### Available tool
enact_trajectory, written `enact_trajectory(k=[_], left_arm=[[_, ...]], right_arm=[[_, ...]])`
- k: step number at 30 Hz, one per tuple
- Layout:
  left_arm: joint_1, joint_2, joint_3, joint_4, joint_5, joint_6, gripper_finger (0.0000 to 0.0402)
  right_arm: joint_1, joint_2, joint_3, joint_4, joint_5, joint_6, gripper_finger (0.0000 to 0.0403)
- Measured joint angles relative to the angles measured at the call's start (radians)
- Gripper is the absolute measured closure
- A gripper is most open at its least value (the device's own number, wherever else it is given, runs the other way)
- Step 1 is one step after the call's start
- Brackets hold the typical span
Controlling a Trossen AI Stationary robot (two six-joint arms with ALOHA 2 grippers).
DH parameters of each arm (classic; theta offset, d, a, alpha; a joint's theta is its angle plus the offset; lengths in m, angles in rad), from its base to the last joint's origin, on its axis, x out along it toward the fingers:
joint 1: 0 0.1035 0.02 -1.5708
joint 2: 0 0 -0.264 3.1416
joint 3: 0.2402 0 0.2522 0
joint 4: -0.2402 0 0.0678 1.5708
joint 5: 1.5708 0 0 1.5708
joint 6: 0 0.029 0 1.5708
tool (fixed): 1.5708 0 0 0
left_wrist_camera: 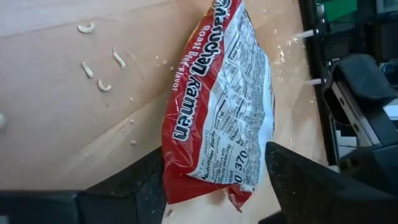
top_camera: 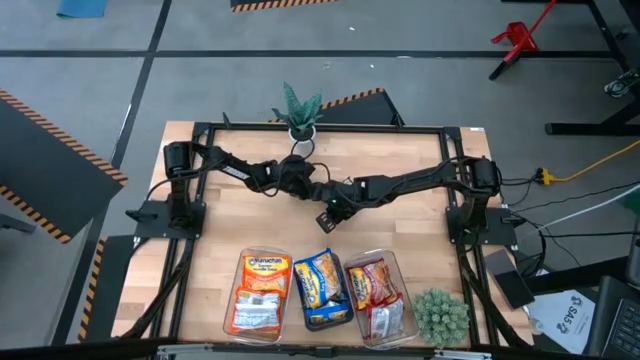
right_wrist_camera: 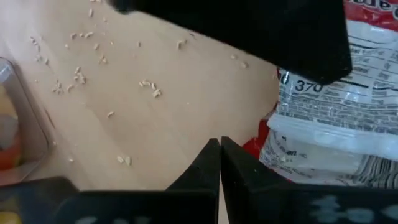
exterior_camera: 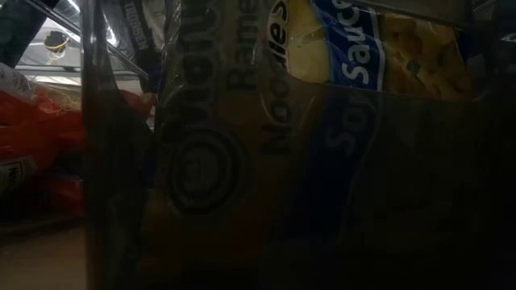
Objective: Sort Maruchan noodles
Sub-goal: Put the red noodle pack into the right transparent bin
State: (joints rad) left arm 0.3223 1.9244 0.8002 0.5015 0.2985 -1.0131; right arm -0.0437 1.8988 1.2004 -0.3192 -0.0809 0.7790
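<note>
A red-and-silver noodle packet [left_wrist_camera: 217, 106], printed back up, lies at the middle of the table between the fingers of my left gripper [left_wrist_camera: 214, 180]. The arms hide it in the high view. My left gripper [top_camera: 312, 190] comes in from the table's left and slants down. My right gripper [right_wrist_camera: 220, 146] is shut, with its tips just beside the packet's red corner [right_wrist_camera: 255, 146], and I see no touch. At the near edge, three clear bins hold orange packets [top_camera: 260, 290], blue-and-yellow packets [top_camera: 322, 288] and red packets [top_camera: 378, 295]. My left gripper has the packet's near end [left_wrist_camera: 186, 186] between its two widely spread fingers, one fingertip [left_wrist_camera: 152, 177] on each long edge. The fingers slant down from the table's left and lie along the packet. The near end looks raised. I cannot tell if the far end rests on the wood.
Noodle crumbs [right_wrist_camera: 149, 87] are scattered on the wood. A small potted plant [top_camera: 300, 108] stands at the far edge and another [top_camera: 440, 315] at the near right corner. In the low view the bin with a blue-and-yellow packet [exterior_camera: 339, 72] fills the picture.
</note>
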Motion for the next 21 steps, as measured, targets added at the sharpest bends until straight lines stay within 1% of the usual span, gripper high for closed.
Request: enact_trajectory(k=[4,6,8,10,14,16,18,21], left_arm=[[-0.004,0.000,0.003,-0.010,-0.027,0.003,0.0192],[-0.006,0.000,0.005,-0.013,-0.046,0.014,0.0212],[-0.005,0.000,0.005,-0.012,-0.053,0.020,0.0232],[-0.005,0.001,0.005,-0.013,-0.067,0.025,0.0252],[-0.004,0.001,0.004,-0.011,-0.074,0.033,0.0294],[-0.005,0.001,0.004,-0.008,-0.082,0.037,0.0316],[-0.005,0.001,0.004,-0.005,-0.093,0.039,0.0340],[-0.004,0.001,0.004,0.011,-0.099,0.053,0.0378]], right_arm=[[0.000,-0.008,0.031,-0.066,-0.019,0.000,0.0403],[0.000,-0.035,0.060,-0.111,-0.016,-0.014,0.0403],[0.000,-0.081,0.080,-0.197,-0.006,-0.033,0.0403],[0.000,-0.119,0.093,-0.271,0.018,-0.055,0.0403],[0.000,-0.219,0.102,-0.399,0.100,-0.081,0.0403],[0.000,-0.249,0.102,-0.460,0.150,-0.076,0.0400],[-0.003,-0.257,0.100,-0.511,0.195,-0.054,0.0391],[-0.011,-0.259,0.100,-0.578,0.220,-0.026,0.0359]])
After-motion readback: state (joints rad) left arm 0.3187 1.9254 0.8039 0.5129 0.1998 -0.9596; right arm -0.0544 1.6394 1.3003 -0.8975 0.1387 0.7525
